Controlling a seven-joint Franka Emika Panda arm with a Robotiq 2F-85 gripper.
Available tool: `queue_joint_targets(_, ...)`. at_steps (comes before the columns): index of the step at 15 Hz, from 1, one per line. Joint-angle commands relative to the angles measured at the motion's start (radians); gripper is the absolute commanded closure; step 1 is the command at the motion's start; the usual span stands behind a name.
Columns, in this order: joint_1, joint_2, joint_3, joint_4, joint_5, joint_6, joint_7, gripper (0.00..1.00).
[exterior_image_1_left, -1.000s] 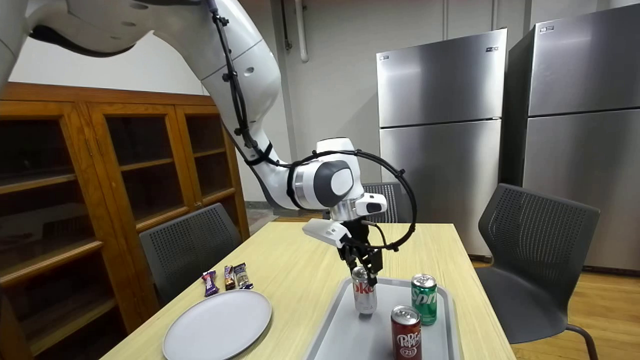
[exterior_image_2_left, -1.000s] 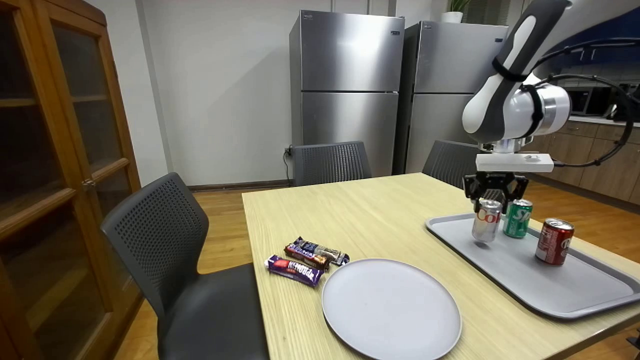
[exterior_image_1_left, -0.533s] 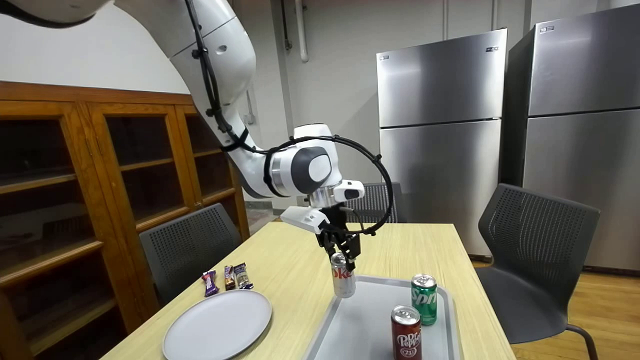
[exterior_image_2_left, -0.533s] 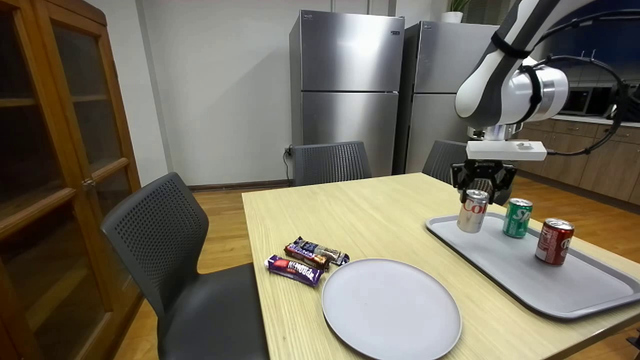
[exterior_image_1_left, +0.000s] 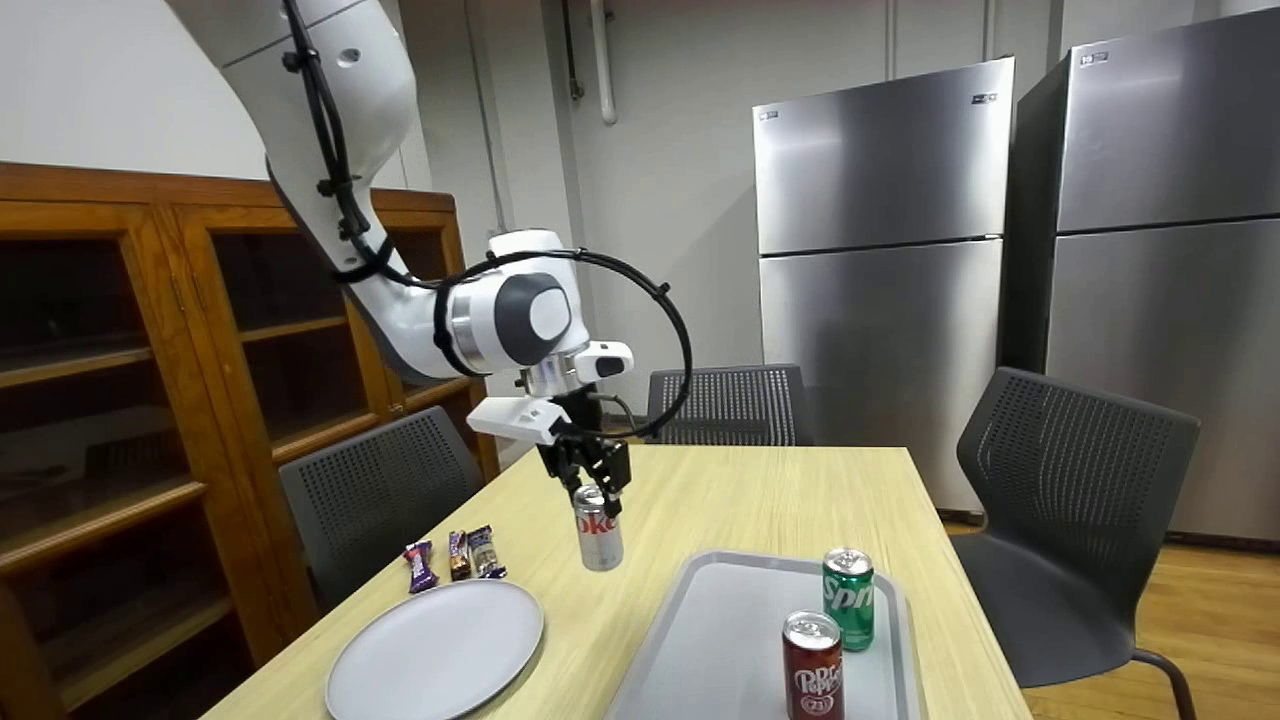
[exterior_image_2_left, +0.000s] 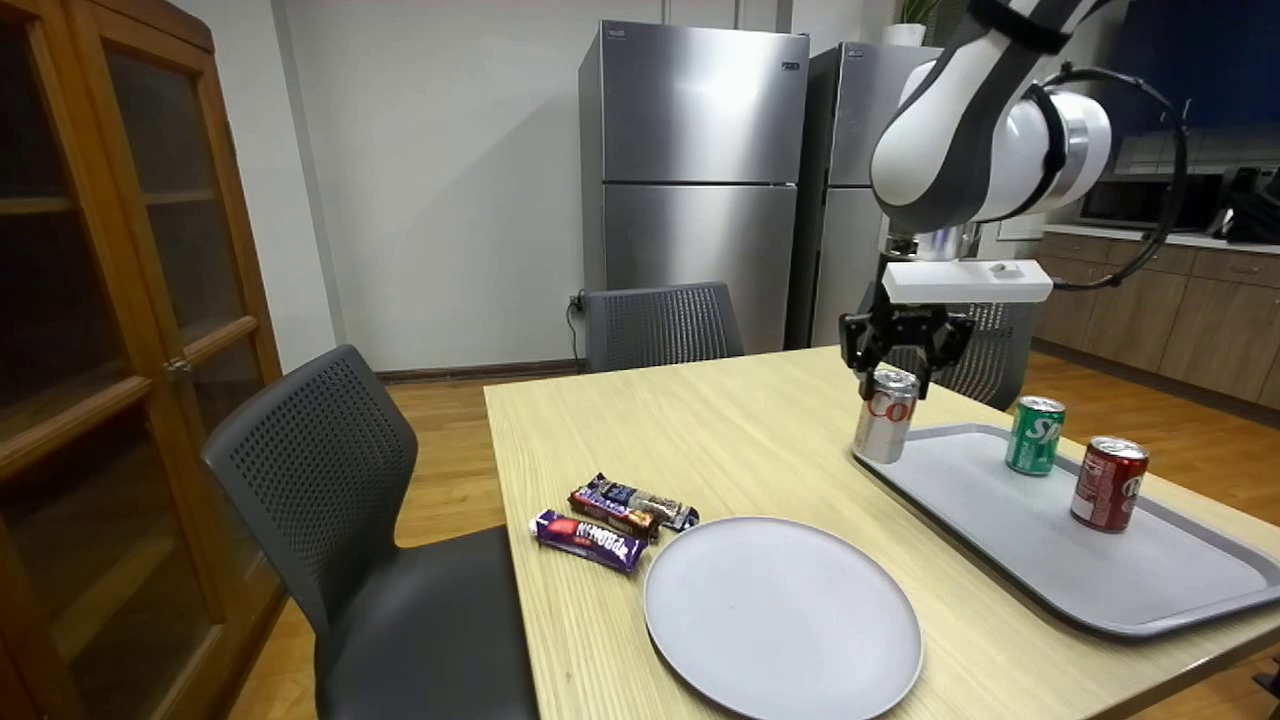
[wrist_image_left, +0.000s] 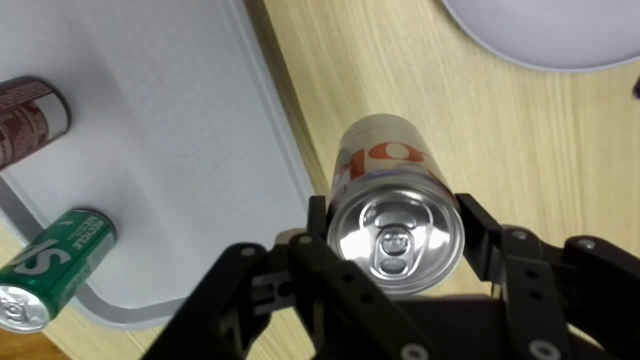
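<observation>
My gripper (wrist_image_left: 390, 215) is shut on a silver Diet Coke can (wrist_image_left: 385, 145), one finger on each side just below its lid. In both exterior views the can (exterior_image_1_left: 601, 543) hangs nearly upright from the gripper (exterior_image_2_left: 893, 388), lifted off the surface. The wrist view puts it over bare wood just past the long edge of the grey tray (wrist_image_left: 175, 125). On that tray stand a green Sprite can (exterior_image_1_left: 848, 605) and a dark red Dr Pepper can (exterior_image_1_left: 812, 670). A round grey plate (exterior_image_2_left: 785, 615) lies on the table, away from the tray.
Several things border the wooden table: dark grey chairs (exterior_image_1_left: 1080, 500), a wooden glass-door cabinet (exterior_image_1_left: 290, 330) and steel refrigerators (exterior_image_1_left: 880, 200) farther back. Three wrapped bars, among them a purple one (exterior_image_2_left: 590, 540), lie beside the plate.
The gripper has lifted the Diet Coke can up from the tray and carried it sideways past the tray's edge, toward the plate's side of the table. The other cans have not moved.
</observation>
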Motion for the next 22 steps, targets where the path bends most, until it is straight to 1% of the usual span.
queue_joint_targets(1,0.054,-0.089,0.048,-0.068,-0.068,-0.013,0.083,0.61)
queue_joint_targets(8,0.140,-0.075,0.178,-0.060,-0.063,-0.035,0.133,0.61)
queue_joint_targets(12,0.175,-0.051,0.229,-0.047,-0.059,-0.043,0.136,0.61)
queue_joint_targets(17,0.205,-0.006,0.259,-0.029,-0.056,-0.045,0.131,0.61)
queue_joint_targets(22,0.229,0.045,0.258,-0.003,-0.062,-0.043,0.131,0.61)
